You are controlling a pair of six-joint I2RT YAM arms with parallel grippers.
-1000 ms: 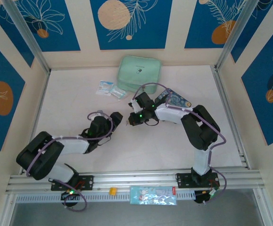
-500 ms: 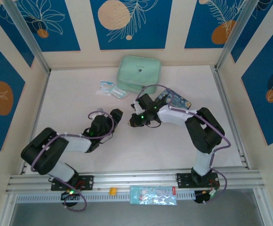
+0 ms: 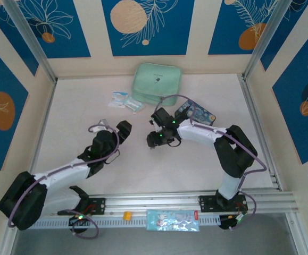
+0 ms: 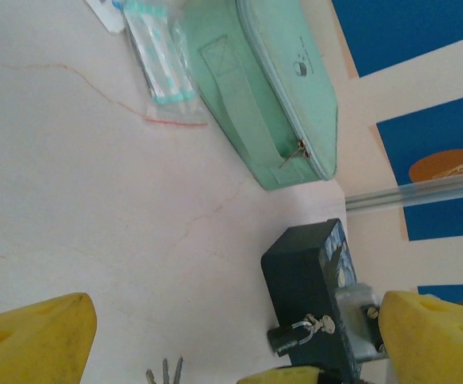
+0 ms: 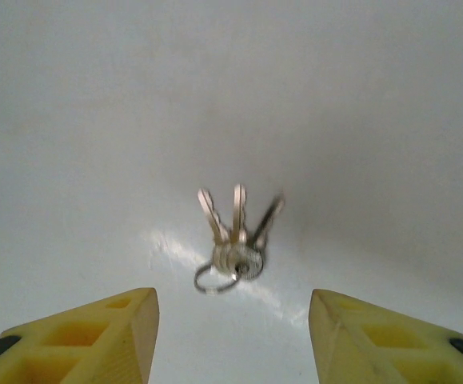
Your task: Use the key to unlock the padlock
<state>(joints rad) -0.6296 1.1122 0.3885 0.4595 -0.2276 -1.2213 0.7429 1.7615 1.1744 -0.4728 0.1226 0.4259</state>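
The right gripper (image 5: 233,320) hangs low over the table (image 5: 231,80) with its yellow fingers (image 5: 79,336) spread wide and holding nothing. The keys (image 5: 235,232) lie flat on the table just in front of the gap between the fingertips, not touched by either one. There are three of them on a small ring. The blades fan out toward 12 o'clock and the ring is at the 6 o'clock end.

In the top view the right gripper (image 3: 152,142) is near the middle of the table (image 3: 79,106). The left gripper (image 3: 124,128) is at about 9 o'clock from it, close but apart. The tin (image 3: 196,112) lies at 2 o'clock from the right gripper. The green pouch (image 3: 156,83) is at the 12 o'clock side of the table, with the packets (image 3: 124,101) just beside it at 8 o'clock.

The left gripper (image 4: 231,332) also has its fingers (image 4: 31,340) spread, with nothing between them. In its view the padlock (image 4: 285,338) is at 5 o'clock, touching the near end of the tin (image 4: 303,268). Its shackle is closed and seems hooked to the tin's clasp, but the detail is too small to tell. The tips of the keys (image 4: 165,372) show at the 6 o'clock edge, well apart from the padlock. The pouch (image 4: 271,96) is at 12 o'clock and the packets (image 4: 159,72) at 11 o'clock.
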